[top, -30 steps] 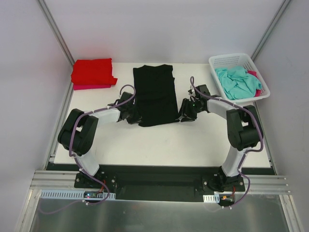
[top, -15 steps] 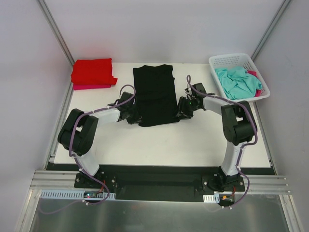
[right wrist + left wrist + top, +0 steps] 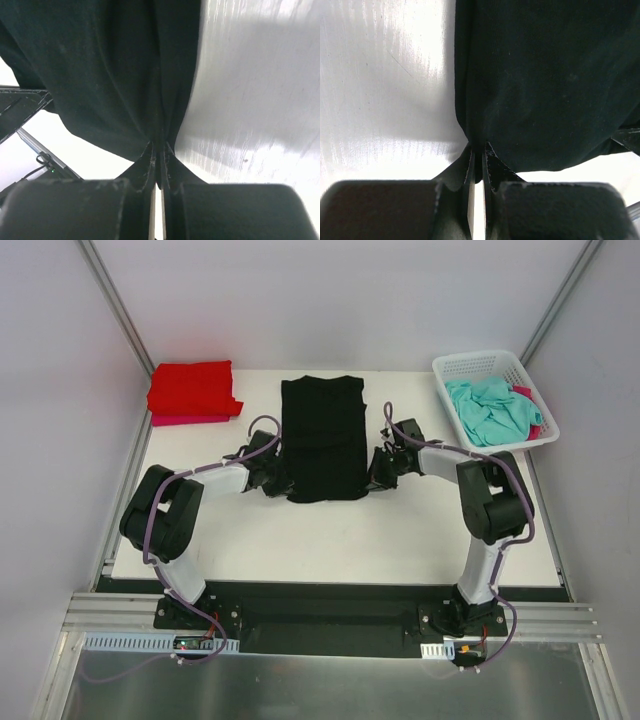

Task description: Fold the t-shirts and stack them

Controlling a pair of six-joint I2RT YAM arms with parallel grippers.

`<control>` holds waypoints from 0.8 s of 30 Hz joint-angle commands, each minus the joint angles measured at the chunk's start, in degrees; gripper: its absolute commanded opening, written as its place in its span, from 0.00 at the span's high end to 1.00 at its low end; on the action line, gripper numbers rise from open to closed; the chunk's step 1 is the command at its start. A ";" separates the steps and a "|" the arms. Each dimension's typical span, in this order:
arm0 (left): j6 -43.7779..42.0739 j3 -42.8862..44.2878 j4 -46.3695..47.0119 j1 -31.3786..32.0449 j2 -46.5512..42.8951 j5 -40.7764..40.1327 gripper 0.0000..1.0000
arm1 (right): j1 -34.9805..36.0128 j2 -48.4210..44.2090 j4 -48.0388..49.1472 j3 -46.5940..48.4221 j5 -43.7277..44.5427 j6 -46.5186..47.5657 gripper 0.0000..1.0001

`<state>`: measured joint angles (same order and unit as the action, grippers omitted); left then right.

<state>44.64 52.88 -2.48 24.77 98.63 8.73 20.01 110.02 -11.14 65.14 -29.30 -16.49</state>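
Long, flat-folded black cloth t-shirt [image 3: 322, 438] at centre, red t-shirt [image 3: 192, 388] folded atop pink t-shirt [image 3: 188, 421] far left, teal t-shirt [image 3: 490, 410] crumpled far right.

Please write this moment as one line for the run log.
left tool: shut on left edge of black cloth t-shirt | right tool: shut on its right edge

Overhead camera looks down; wrist cameras closely face black shirt [image 3: 322, 440].

Counter [image 3: 330, 540] centre: one t-shirt [image 3: 322, 440], my left hand [image 3: 274, 474] at its left edge, my right hand [image 3: 378, 468] at its right. Far left: stacked t-shirts [image 3: 192, 390]; far right: basket [image 3: 480, 362] holding loose t-shirts [image 3: 490, 410].
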 commanded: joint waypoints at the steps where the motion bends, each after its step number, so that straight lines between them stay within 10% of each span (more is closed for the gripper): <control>1: 1.06 -2.42 -1.56 0.97 -3.17 1.11 1.00 | 0.73 -6.38 -3.36 -2.12 0.12 1.11 0.99; 24: 11.95 -13.94 -23.97 15.38 -41.13 -10.31 1.00 | 22.52 -46.72 -13.02 -25.86 19.88 -8.38 0.99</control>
<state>52.56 39.66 -20.64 37.26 63.51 3.88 38.76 71.33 -18.44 39.24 -17.56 -21.17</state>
